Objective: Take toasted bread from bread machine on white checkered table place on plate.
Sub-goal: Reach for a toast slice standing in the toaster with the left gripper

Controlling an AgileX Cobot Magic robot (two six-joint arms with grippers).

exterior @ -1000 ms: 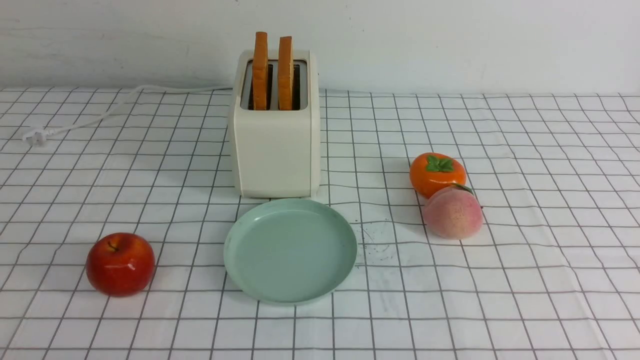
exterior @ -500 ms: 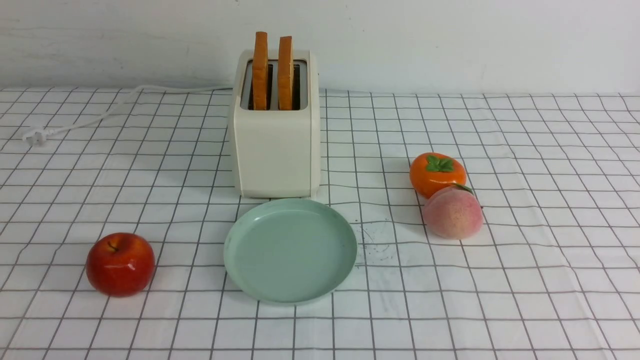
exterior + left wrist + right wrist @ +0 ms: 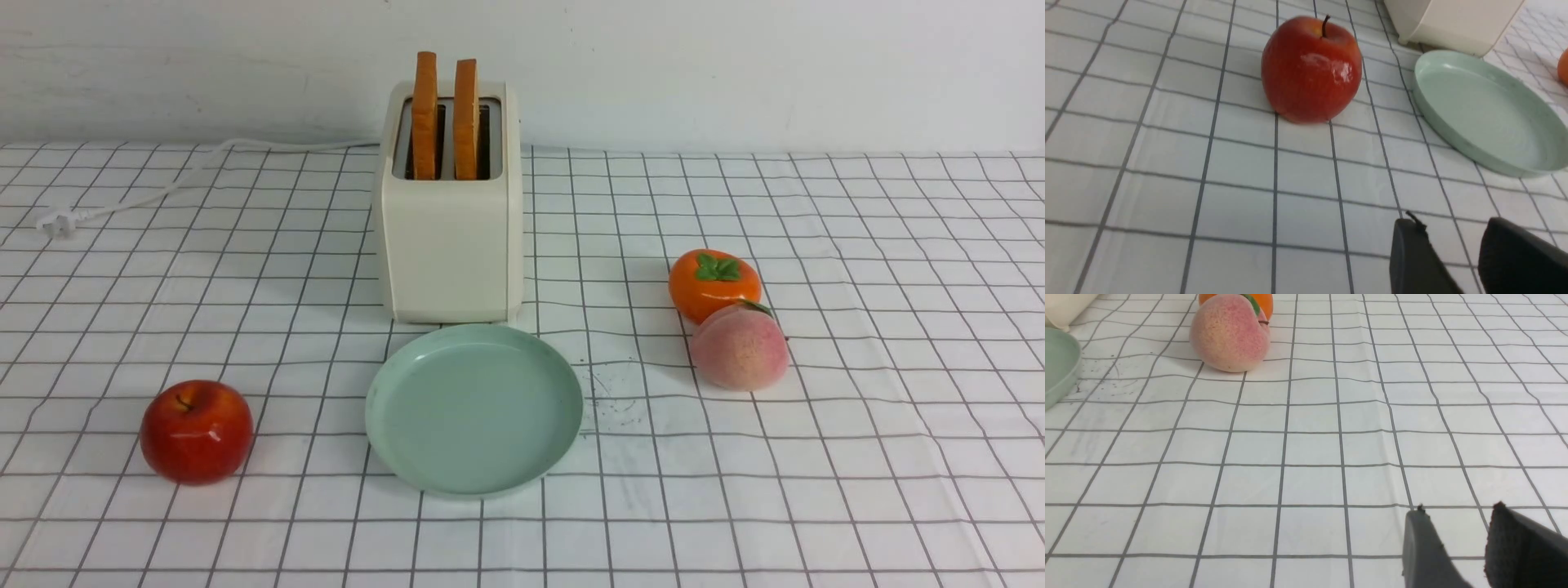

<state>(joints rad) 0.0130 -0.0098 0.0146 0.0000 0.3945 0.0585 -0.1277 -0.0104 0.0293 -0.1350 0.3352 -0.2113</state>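
Note:
Two slices of toasted bread [image 3: 424,114] [image 3: 466,118] stand upright in the slots of the cream bread machine [image 3: 451,245] at the back of the white checkered table [image 3: 857,457]. Just in front of it lies the mint-green plate [image 3: 473,408], with nothing on it. Neither arm shows in the front view. My left gripper [image 3: 1451,228] hovers low over the cloth, open and holding nothing, with the plate [image 3: 1486,110] and the bread machine's base [image 3: 1453,22] beyond it. My right gripper [image 3: 1457,512] is open too, over bare cloth, far from the plate's rim [image 3: 1059,363].
A red apple [image 3: 196,431] sits left of the plate, close ahead of the left gripper [image 3: 1310,69]. An orange persimmon [image 3: 714,283] and a pink peach [image 3: 739,347] touch each other right of the plate. The white cord [image 3: 163,184] runs to the back left.

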